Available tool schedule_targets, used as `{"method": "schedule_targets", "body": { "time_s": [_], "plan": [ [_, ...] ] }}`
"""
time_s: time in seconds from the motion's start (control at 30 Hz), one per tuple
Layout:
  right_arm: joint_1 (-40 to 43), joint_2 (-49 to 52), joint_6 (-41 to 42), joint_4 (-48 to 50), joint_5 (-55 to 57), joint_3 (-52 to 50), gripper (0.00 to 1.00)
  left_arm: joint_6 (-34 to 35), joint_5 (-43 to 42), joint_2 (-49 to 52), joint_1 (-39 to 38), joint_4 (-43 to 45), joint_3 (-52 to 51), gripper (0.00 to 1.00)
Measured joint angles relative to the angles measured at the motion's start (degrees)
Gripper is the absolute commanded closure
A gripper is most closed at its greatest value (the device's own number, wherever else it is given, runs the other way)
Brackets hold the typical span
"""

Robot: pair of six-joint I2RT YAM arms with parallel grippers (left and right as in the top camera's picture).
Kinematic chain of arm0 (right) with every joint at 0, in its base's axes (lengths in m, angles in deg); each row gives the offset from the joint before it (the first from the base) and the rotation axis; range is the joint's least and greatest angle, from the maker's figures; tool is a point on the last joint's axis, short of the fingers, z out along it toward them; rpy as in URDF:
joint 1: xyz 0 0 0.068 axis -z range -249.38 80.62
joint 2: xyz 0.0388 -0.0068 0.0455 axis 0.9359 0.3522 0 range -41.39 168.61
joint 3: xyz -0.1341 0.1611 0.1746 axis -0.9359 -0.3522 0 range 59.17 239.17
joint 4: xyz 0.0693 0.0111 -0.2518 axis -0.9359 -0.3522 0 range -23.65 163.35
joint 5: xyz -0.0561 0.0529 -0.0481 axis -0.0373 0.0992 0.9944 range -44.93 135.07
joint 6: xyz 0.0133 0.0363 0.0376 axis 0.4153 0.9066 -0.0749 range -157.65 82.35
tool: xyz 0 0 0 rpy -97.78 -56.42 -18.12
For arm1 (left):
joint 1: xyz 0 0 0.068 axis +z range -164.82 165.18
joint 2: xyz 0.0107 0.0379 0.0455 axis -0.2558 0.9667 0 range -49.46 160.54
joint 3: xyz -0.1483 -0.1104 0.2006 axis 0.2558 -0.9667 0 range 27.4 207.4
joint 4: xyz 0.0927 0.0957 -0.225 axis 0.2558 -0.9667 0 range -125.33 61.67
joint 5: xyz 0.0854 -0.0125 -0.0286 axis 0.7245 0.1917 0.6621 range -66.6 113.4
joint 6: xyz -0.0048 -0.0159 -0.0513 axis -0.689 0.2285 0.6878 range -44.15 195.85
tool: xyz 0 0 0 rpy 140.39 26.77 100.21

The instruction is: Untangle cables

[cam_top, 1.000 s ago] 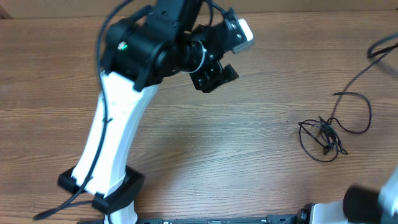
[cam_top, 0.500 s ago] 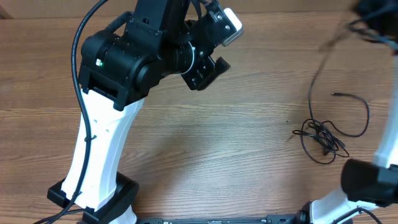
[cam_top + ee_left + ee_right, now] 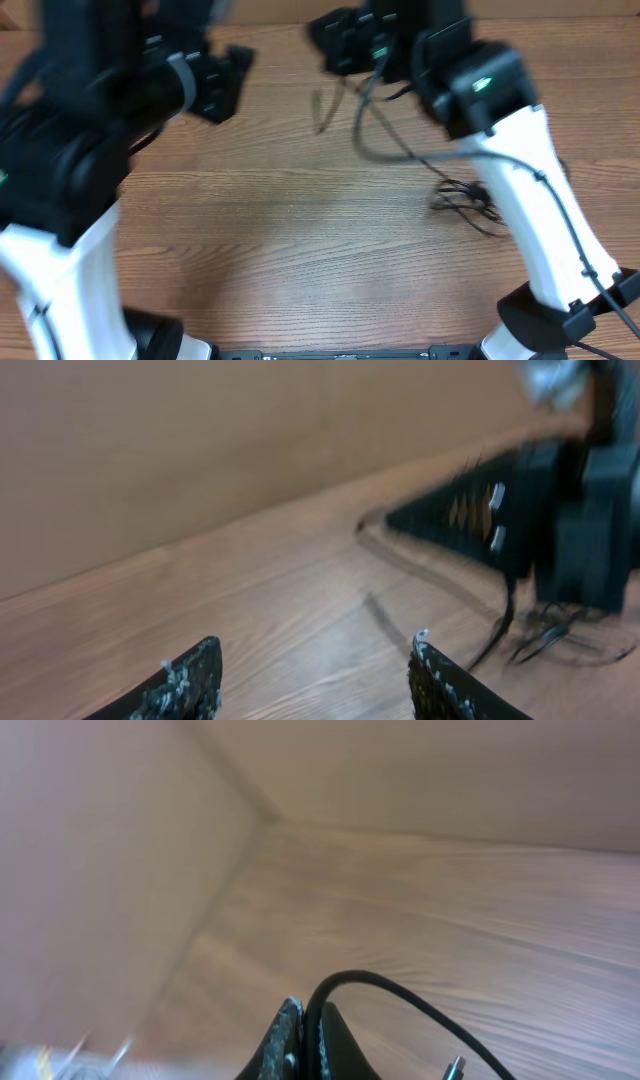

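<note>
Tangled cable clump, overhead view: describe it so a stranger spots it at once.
On the wooden table, find the right arm's white link on the right side. Just left of it lies the tangled cable clump, a small knot of thin black loops on the wood. It is far thinner and tighter than the blurred thick cord curving above it.

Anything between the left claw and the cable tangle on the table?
Yes. The open left claw faces bare table, but the right arm stands close over the tangle, and a raised strand held in the right claw slants across the approach.
</note>
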Motion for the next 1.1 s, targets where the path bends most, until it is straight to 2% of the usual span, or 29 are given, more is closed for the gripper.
{"method": "schedule_targets", "body": {
  "time_s": [0.2, 0.4, 0.53, 0.67, 0.83, 1.07, 1.1],
  "plan": [
    [-11.9, 0.3, 0.9, 11.0, 1.7, 0.0, 0.96, 0.8, 1.9, -5.1, 2.8, -2.9, 0.7, 0.37],
    [-17.3, 3.1, 3.5, 17.8, 2.5, 0.0, 0.96, 1.4, 8.2, -5.4, 3.5, -6.1, 0.7, 0.34],
    [-18.0, 5.2, 3.6, 17.2, 3.1, 0.0, 0.96, 1.5, 10.6, -5.3, 3.5, -6.2, 0.7, 0.34],
    [-17.2, 5.8, 2.1, 10.9, 5.7, 0.0, 0.96, 1.5, 10.4, -5.3, 3.4, -6.4, 0.7, 0.34],
    [-7.5, 5.8, -0.1, 0.9, 7.3, 0.0, 0.96, 1.3, 10.3, -5.3, 3.4, -7.5, 0.7, 0.34],
    [16.9, 5.7, -3.6, -5.7, 8.1, 0.0, 0.96, 0.6, 10.3, -5.2, 3.4, -7.8, 0.7, 0.34],
    [19.9, 5.7, -3.9, -5.7, 8.3, 0.0, 0.89, 0.4, 10.3, -5.2, 3.4, -7.9, 0.7, 0.34]
  ]
}}
